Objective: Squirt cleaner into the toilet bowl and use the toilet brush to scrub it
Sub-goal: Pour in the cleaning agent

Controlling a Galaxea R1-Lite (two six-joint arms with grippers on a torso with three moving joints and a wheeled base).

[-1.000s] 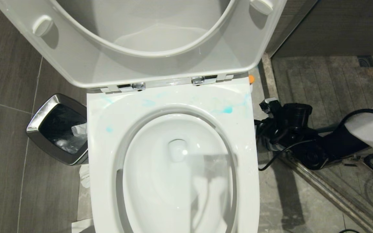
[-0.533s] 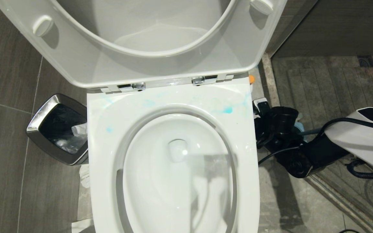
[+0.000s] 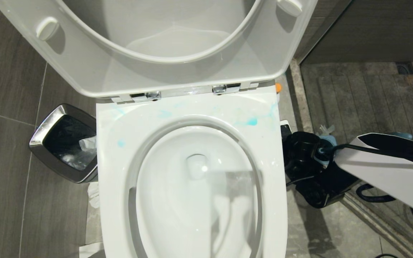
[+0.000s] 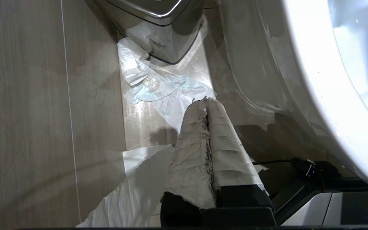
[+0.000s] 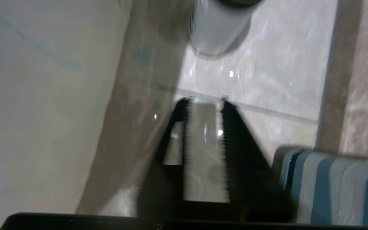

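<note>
White ceramic, the toilet bowl (image 3: 195, 193) is standing open, turquoise smears lying on its back rim. The cleaner (image 3: 278, 87) is showing only its orange cap by the back right corner of the toilet, on the floor (image 3: 5, 150). The right hand (image 5: 204, 102) is hanging low beside the toilet's right side, fingers narrowly apart, holding nothing. The left hand (image 4: 205, 101) is pressed together, empty, above crumpled paper (image 4: 152, 86) near the bin (image 3: 63, 141).

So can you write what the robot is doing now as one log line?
right gripper: fingers apart, empty, low beside toilet | left gripper: shut, parked by bin | bowl: no brush in it
</note>
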